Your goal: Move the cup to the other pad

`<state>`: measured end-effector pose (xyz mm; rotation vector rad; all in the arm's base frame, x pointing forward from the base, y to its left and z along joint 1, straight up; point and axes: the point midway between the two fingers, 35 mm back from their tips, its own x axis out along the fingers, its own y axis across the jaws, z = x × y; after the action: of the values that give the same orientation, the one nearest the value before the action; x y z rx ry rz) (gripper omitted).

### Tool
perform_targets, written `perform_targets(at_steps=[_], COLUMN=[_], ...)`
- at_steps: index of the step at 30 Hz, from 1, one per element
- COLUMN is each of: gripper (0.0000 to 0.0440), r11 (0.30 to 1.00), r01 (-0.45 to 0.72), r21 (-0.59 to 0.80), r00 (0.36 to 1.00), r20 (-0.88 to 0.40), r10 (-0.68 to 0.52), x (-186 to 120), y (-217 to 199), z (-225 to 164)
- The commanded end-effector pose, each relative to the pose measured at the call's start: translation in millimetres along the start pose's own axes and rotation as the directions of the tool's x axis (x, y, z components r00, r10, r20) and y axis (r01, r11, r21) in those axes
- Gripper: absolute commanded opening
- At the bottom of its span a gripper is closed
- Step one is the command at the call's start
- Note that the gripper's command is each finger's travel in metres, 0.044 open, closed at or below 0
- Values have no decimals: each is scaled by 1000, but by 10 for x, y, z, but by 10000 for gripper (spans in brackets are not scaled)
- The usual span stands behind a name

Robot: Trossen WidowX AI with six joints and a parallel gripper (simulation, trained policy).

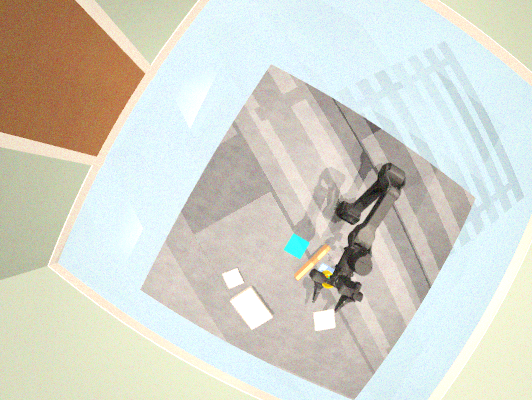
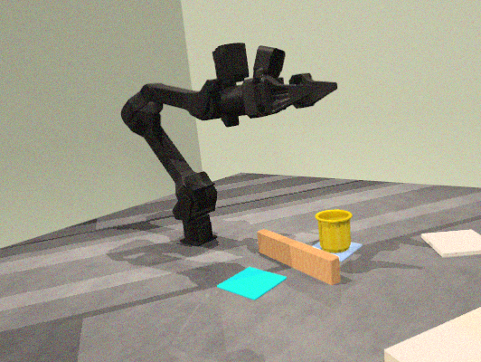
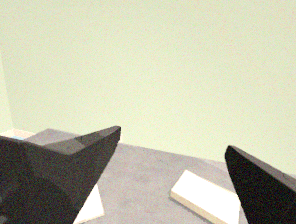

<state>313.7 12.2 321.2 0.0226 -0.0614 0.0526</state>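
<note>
Yellow cup (image 1: 326, 285) (image 2: 334, 232), upright on pale blue pad (image 1: 326, 268) (image 2: 352, 251); axis vertical, mouth up.
Orange bar (image 1: 312, 262) (image 2: 298, 256), on edge between that pad and cyan pad (image 1: 296, 246) (image 2: 252, 283); white blocks (image 1: 251, 307) (image 2: 445, 336) (image 3: 207, 195) nearby; gripper (image 1: 325, 305) (image 2: 326, 89) (image 3: 172, 140) raised, fingers spread, nothing pinched.

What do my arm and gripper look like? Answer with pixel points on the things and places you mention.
The arm (image 1: 378, 216) (image 2: 168, 151) is black all over, with blocky joints. The gripper (image 1: 326, 303) (image 2: 323, 88) (image 3: 172, 140) is black too, with two wedge-shaped fingers tapering to points. No cables or markings show.
</note>
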Motion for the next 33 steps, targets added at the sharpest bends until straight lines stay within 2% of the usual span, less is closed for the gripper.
perform_targets(at_steps=[1,14,17,23,33], gripper=[374,44,58,164,157], r11=[1000,999,998,992,974], r01=[-1,3,3,1,11], r21=[0,41,65,124,226], r00=[1000,998,996,991,973], r20=[0,-63,-90,-137,-228], r10=[1,-1,3,16,42], x=[1,39,62,109,186], y=[4,34,52,106,209], z=[13,74,73,111,134])
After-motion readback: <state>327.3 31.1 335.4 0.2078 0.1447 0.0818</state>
